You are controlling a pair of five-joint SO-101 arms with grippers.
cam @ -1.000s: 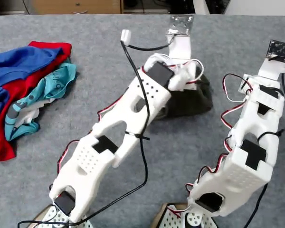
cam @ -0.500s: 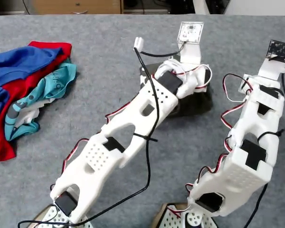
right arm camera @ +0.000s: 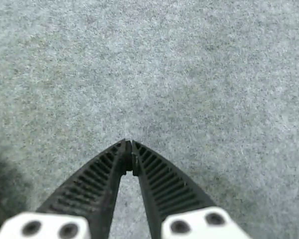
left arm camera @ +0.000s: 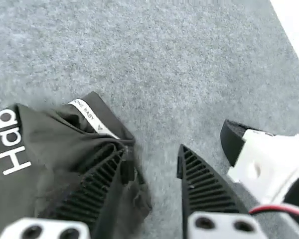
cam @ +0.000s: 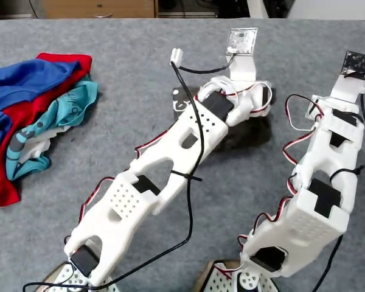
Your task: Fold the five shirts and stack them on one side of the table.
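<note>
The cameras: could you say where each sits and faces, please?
High view: overhead, facing down: table, left arm, right arm, black shirt.
Left wrist view: on that arm, looking past open left gripper at black shirt.
Right wrist view: on that arm, looking past shut right gripper at table.
High and left wrist share the shirt.

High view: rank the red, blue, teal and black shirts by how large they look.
1. Red shirt and blue shirt: alike, both bunched.
2. Teal shirt.
3. Black shirt: smallest, partly under the left arm.

Grey table [cam: 140, 67] bears a black shirt [left arm camera: 45, 144] and a heap of coloured shirts [cam: 36, 115].
</note>
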